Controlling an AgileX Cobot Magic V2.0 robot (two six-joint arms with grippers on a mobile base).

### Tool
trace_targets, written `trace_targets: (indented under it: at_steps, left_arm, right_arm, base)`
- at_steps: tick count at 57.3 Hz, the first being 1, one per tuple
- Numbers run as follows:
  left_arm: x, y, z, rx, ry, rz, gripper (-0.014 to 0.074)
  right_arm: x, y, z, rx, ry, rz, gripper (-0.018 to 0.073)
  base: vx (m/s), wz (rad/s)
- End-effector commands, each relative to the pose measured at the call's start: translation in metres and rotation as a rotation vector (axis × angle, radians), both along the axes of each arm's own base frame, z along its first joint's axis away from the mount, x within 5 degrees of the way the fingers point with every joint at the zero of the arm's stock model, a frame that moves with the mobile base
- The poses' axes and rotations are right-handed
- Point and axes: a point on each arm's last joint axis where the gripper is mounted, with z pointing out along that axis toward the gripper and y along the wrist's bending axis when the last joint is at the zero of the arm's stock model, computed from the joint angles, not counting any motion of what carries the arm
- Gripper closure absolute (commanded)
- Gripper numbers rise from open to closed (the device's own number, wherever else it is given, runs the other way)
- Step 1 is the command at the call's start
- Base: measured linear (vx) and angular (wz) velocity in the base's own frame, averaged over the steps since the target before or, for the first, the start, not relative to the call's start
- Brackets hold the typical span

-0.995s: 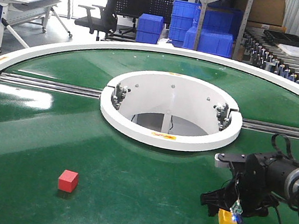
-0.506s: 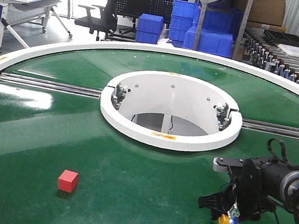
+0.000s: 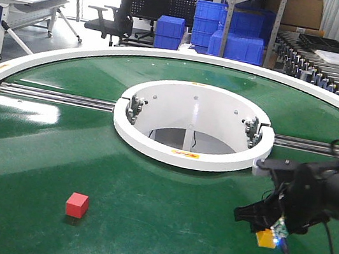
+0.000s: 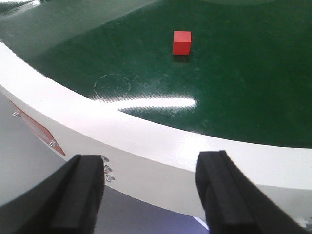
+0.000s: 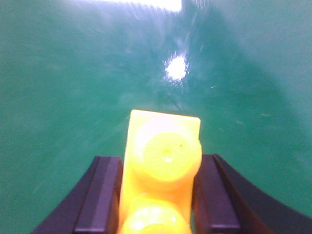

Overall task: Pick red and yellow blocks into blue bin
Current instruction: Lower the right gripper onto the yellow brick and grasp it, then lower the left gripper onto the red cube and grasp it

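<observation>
The red cube (image 3: 77, 204) rests on the green turntable at front left, and the left wrist view finds the red cube (image 4: 182, 42) far ahead on the green surface. My left gripper (image 4: 151, 195) hangs open over the table's white outer rim (image 4: 146, 131), nothing between its fingers. At front right, my right gripper (image 3: 266, 236) is shut on the yellow studded brick (image 3: 263, 238) and holds it just above the surface. Seen from the right wrist, the yellow brick (image 5: 163, 161) sits squeezed between both black fingers (image 5: 100, 195) of my right gripper (image 5: 158, 197). The blue bin is out of view.
A raised white ring (image 3: 189, 153) surrounds the hole at the turntable's centre, with metal rails (image 3: 52, 96) running out to both sides. Ribbed blue crates (image 3: 235, 37), an office chair (image 3: 112, 18) and a roller conveyor (image 3: 333, 72) stand beyond the table.
My right gripper has closed on the yellow brick and lifted it off the table, drifting slightly right. The red cube has stayed put.
</observation>
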Motion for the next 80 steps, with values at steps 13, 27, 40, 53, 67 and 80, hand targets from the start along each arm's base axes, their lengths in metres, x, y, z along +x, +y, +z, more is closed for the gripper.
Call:
trace_targets:
  at_steps: [13,27,40,53,67,80]
  left_arm:
    - [0.006,-0.002,0.016,-0.020,-0.119,-0.008,0.0082]
    - [0.008,-0.002,0.017,-0.022,-0.130,-0.008,0.0082]
    - [0.019,-0.006,0.015,-0.026,-0.105,-0.032,0.0082]
    - [0.054,-0.028,0.010,0.003,-0.074,-0.187,0.0079]
    - [0.121,-0.052,0.006,0.054,0.078,-0.233,-0.0014]
    - [0.203,-0.076,-0.006,0.072,0.186,-0.233,-0.0078]
  right_arm:
    - [-0.108,0.020,0.084,-0.003,-0.279,0.191,0.0328]
    - [-0.191,0.012,0.106,0.040,-0.401,0.239,0.0328]
    - [-0.239,-0.002,0.099,0.054,-0.432,0.247,0.0328]
    - [-0.247,-0.005,0.094,0.054,-0.427,0.250,0.0328]
    - [-0.247,-0.004,0.094,0.061,-0.420,0.249,0.0328]
    - [-0.247,-0.004,0.094,0.061,-0.420,0.249,0.0328]
  base:
    - [0.00,0.00]
    - [0.00,0.00]
    - [0.00,0.00]
    - [0.00,0.00]
    - [0.00,0.00]
    - [0.00,0.00]
